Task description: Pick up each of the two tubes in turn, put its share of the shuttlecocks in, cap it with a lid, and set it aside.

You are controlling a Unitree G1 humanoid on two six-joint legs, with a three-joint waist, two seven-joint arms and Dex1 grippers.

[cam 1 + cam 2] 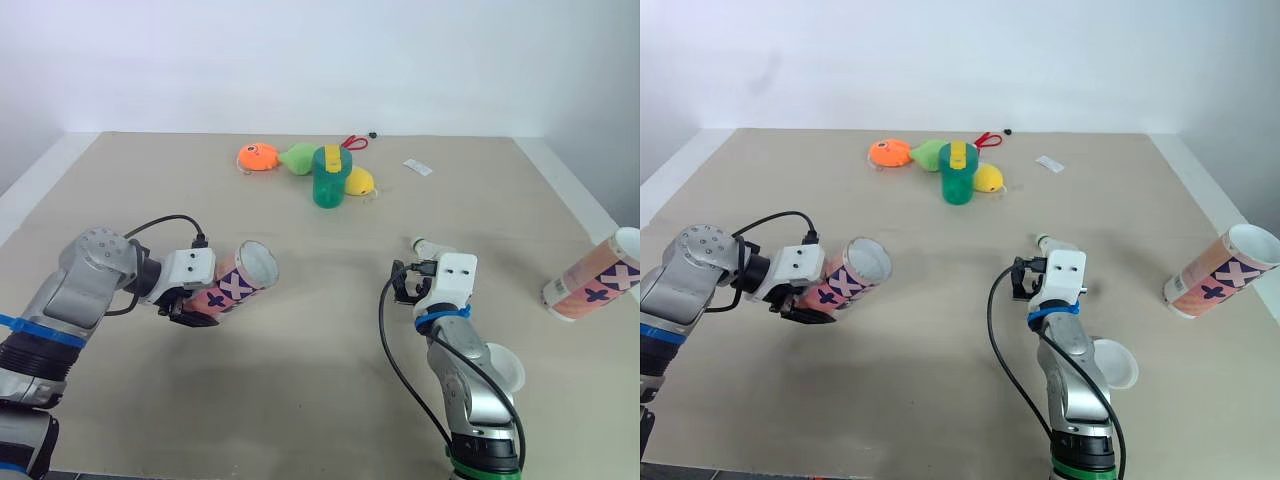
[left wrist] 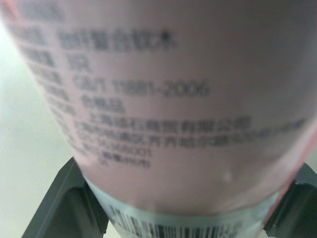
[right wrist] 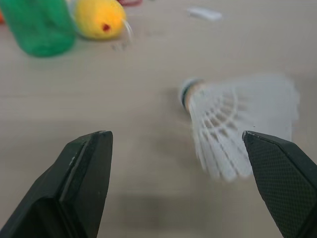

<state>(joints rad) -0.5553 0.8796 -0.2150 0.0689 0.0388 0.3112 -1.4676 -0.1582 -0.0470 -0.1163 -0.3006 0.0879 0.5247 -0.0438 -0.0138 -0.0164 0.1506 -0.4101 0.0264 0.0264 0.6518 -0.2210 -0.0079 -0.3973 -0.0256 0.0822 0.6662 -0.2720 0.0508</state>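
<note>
Shuttlecock (image 3: 237,129) lies just ahead of right claw (image 3: 173,144).

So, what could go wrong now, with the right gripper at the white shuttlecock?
The white feather shuttlecock lies close to one finger of the open right gripper; closing may crush feathers or push it away.
The loose pink tube with purple crosses, unlike the held tube in the left gripper, stands upright near the beige table's right edge and might be knocked off.
</note>
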